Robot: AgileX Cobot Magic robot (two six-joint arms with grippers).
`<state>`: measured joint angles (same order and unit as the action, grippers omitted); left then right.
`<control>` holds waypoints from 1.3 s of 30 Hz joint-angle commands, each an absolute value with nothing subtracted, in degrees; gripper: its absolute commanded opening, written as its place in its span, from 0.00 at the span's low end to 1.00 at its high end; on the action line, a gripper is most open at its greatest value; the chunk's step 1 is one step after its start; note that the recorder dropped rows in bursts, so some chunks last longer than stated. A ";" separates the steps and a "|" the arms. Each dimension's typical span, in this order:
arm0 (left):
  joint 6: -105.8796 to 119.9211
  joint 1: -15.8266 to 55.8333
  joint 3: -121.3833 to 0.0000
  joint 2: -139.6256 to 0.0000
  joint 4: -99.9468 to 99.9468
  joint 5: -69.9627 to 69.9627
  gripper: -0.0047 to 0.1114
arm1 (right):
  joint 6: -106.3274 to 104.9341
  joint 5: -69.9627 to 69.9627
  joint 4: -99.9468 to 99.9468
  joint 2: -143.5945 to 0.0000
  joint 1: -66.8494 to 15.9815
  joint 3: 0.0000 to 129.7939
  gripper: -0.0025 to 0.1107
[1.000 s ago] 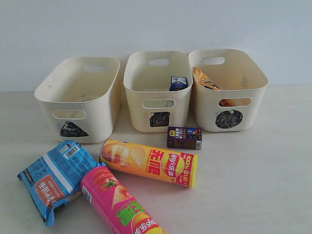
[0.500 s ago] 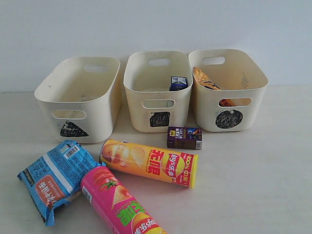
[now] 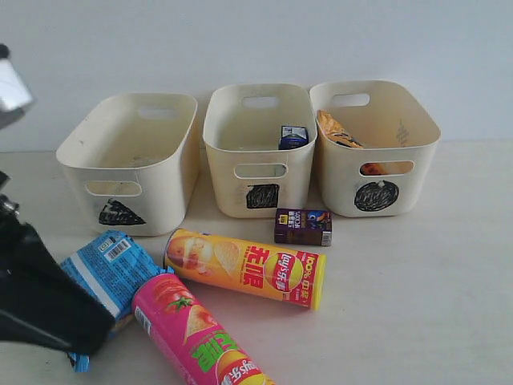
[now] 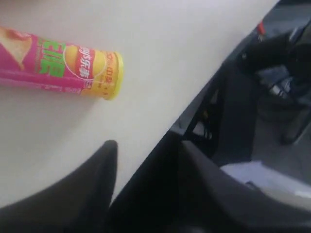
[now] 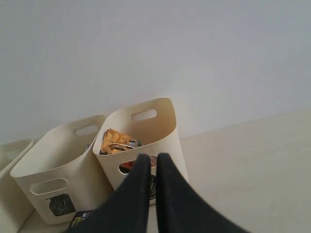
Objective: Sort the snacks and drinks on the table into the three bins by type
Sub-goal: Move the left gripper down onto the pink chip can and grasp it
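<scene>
The left hand (image 4: 148, 148) is partly open and holds nothing. It hangs high over the near edge of the desk (image 3: 417, 305). The pink tube (image 4: 58, 68) lies on its side close by, and the blue packet (image 3: 112, 261) is partly hidden under the arm. I think the hand is going for the pink tube.

The tube is round, so it can roll. It is best to put one finger on each side of its middle, not near the yellow cap, and then close slowly. The yellow tube (image 3: 244, 267) and the blue packet lie just beside the pink tube's far end, so a straight lift is safest.

The triangle bin (image 3: 80, 160) looks empty, so the tubes may go there. The square bin (image 3: 220, 168) has a dark blue carton (image 3: 293, 136) in it, and the circle bin (image 3: 421, 160) has the orange bag (image 3: 337, 130).

The dark brown carton (image 3: 303, 227) waits on the desk in front of the bins. The right hand (image 5: 151, 162) is up high, nearly closed, with nothing in it.
</scene>
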<state>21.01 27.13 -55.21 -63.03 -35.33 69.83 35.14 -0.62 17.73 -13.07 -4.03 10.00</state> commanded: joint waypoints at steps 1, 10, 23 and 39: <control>37.88 31.38 -55.53 -66.55 -30.20 68.71 0.58 | 35.45 -1.29 18.31 -13.26 -3.95 9.84 0.03; 68.94 33.32 -55.53 -70.19 -21.29 56.55 0.74 | 35.68 -1.68 18.31 -13.26 -3.95 9.84 0.03; 83.61 33.36 -55.53 -83.71 -21.49 50.71 0.86 | 35.68 -1.68 18.31 -13.26 -3.95 9.84 0.03; 86.56 41.29 -55.53 -98.96 -11.37 35.73 0.86 | 35.51 -1.81 18.31 -13.26 -3.95 9.84 0.03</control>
